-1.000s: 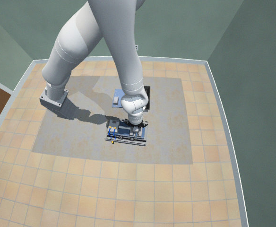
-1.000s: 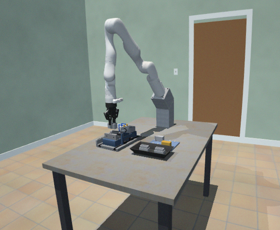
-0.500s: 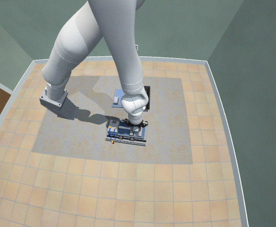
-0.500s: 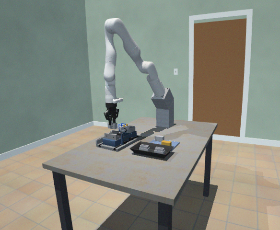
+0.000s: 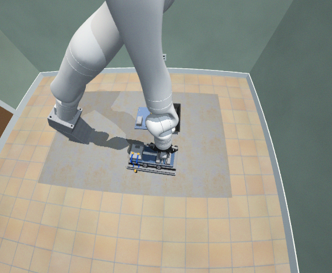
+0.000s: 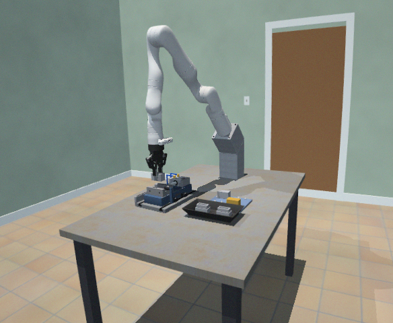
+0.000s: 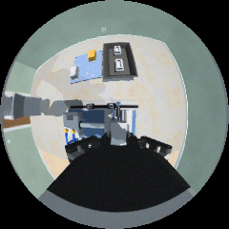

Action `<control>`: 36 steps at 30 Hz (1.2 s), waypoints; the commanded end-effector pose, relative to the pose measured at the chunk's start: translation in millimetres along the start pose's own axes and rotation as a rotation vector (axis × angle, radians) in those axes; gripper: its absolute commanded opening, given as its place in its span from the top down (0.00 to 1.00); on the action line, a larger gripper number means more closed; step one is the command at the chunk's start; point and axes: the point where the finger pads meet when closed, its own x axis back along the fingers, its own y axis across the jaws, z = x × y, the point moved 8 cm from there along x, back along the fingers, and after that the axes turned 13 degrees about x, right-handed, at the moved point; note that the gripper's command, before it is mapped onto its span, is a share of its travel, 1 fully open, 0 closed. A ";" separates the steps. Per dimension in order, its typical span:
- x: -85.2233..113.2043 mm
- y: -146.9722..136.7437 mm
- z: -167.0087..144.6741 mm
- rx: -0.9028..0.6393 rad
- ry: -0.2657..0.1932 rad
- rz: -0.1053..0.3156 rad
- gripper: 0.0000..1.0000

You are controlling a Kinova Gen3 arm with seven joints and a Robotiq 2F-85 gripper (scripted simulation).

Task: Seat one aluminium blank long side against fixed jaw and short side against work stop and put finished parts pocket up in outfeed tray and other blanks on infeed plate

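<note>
My gripper is shut on a grey aluminium blank and holds it in the air just above the end of the vise away from the hoses. In the wrist view the held blank hangs over the vise's opening. In the top view the wrist hides the fingers over the vise. The blue infeed plate carries one aluminium blank and one brass blank. The black outfeed tray holds two finished parts, lying flat.
The vise's block with blue hoses is at its left end in the top view. The arm's base pedestal stands at the back of the table. The tray and the infeed plate lie side by side beyond the vise in the wrist view.
</note>
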 end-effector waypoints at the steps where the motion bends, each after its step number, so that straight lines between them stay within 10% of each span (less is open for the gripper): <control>1: 0.5 0.4 -0.2 0.000 -0.001 -0.001 1.00; 36: -7.9 0.4 -0.2 0.000 -0.001 -0.001 1.00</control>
